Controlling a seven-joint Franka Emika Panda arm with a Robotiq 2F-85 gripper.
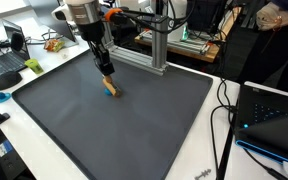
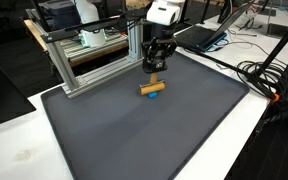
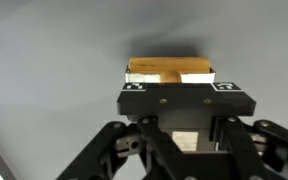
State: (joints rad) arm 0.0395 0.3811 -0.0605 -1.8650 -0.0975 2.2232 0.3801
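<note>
wrist view: item one, wooden piece with a handle, tan. it sat straight ahead of the gripper, centred between the two fingers, with its long axis running side to side across the picture. the piece's lower part was hidden behind the gripper body.

item two, the gripper, on the only arm present. its jaws were drawn together and, as far as the pictures showed, were clamped on the wooden piece. in both exterior views the gripper pointed straight down with the piece directly under its tips. the piece was low on or against the dark mat, toward the mat's far side. a blue part showed under the middle of the piece. whether the piece rested on the mat or was lifted just off it could not be told.

item three, surroundings: aluminium frame just behind the gripper, at the mat's edge. laptop and cables lay well apart on the white table.
</note>
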